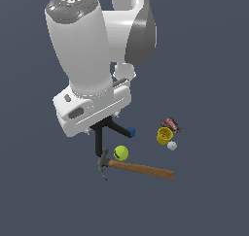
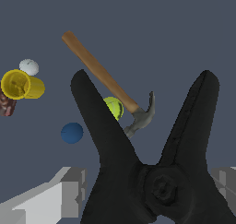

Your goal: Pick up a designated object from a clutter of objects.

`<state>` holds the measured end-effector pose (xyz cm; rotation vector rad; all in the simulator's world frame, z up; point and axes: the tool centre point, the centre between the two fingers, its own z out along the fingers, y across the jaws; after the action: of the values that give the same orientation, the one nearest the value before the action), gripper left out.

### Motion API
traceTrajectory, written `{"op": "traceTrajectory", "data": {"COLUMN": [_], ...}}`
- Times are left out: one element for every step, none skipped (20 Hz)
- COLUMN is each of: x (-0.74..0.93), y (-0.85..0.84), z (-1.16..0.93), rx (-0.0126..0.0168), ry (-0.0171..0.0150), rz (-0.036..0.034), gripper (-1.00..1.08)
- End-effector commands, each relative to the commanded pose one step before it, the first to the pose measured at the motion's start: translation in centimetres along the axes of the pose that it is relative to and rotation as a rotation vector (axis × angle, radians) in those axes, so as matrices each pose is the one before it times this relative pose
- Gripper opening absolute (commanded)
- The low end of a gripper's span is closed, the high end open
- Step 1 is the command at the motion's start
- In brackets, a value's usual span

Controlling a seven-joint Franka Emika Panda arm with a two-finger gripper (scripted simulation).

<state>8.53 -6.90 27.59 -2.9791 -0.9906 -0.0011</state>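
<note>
A matte black spring clamp (image 2: 152, 172) fills the wrist view nearest the lens, its pivot bolt sitting between the grey finger blocks (image 2: 55, 197) of the jaws, which are closed on the clamp's body, while its two long flat handles splay outward in a V away from the camera. In the exterior view the clamp (image 1: 104, 133) hangs directly beneath the white gripper (image 1: 99, 126), one handle pointing straight down and the other slanting toward the exterior view's right; whether it has left the dark blue-grey surface (image 1: 209, 201) cannot be told. From the exterior view's left, a hammer (image 1: 133, 168) with a grey steel claw head and a smooth wooden handle lies lengthwise, a fuzzy yellow-green tennis ball (image 1: 121, 153) just above its head, and a small blue ball (image 1: 131, 131) near the slanting handle's tip. Farther right cluster a yellow cup (image 1: 164, 136) standing upright, a small white ball (image 1: 171, 145) and a red-brown packet (image 1: 170, 125).
</note>
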Motion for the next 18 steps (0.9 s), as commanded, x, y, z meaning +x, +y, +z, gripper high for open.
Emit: {"op": "traceTrajectory", "data": {"x": [-0.202,-0.065,-0.055,-0.057,-0.053,-0.045,-0.045,-0.041,-0.038,-0.031,-0.029,-0.025,-0.021,-0.017,-0.013,-0.011,-0.008,-0.006], "y": [1.386,0.512,0.494,0.477,0.461,0.446,0.432,0.418,0.405,0.388,0.358,0.329,0.302,0.276,0.254,0.229,0.207,0.187], "z": [-2.25,-0.773,-0.732,-0.714,-0.687,-0.657,-0.638,-0.615,-0.592,-0.561,-0.519,-0.474,-0.433,-0.394,-0.354,-0.324,-0.291,-0.261], "rx": [-0.00053,0.0,-0.00034,0.0,0.0,-0.00027,0.0,0.0,0.0,-0.00026,0.0,0.0,0.0,0.0,-0.00025,0.0,0.0,0.0], "ry": [0.00052,0.0,-0.00055,0.0,0.0,-0.00037,0.0,0.0,0.0,-0.00036,0.0,0.0,0.0,0.0,-0.00034,0.0,0.0,0.0], "rz": [-0.0007,0.0,0.00024,0.0,0.0,0.00018,0.0,0.0,0.0,0.00021,0.0,0.0,0.0,0.0,0.00025,0.0,0.0,0.0], "gripper": [-1.0,-1.0,-1.0,-1.0,-1.0,-1.0,-1.0,-1.0,-1.0,-1.0,-1.0,-1.0,-1.0,-1.0,-1.0,-1.0,-1.0,-1.0]}}
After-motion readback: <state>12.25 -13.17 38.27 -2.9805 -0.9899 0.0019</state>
